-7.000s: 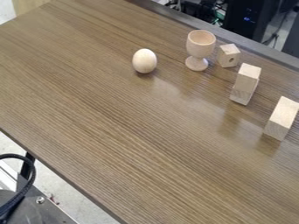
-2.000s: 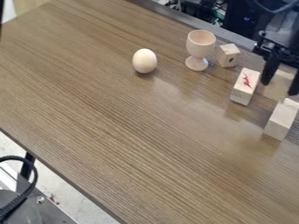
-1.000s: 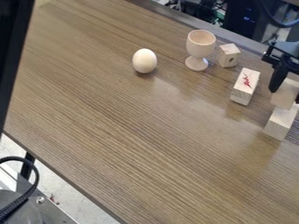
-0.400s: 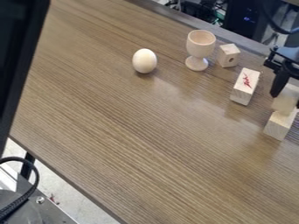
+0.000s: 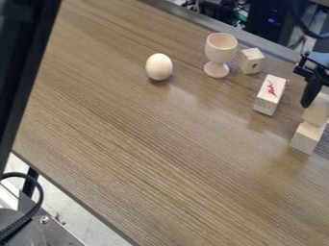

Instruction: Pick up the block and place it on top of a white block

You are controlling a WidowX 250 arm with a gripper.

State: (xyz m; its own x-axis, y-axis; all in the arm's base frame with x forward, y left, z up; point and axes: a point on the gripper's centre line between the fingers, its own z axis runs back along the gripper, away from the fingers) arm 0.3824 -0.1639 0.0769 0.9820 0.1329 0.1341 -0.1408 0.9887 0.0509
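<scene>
Jaws of your black two-finger gripper (image 5: 317,103) are clamped on the pale, squared wooden block (image 5: 317,114), parted by just its width! You have it above the whitish rectangular wooden block (image 5: 306,140) at the right of the brown wood-grain bench (image 5: 160,149); whether the blocks touch, I can't tell.
</scene>
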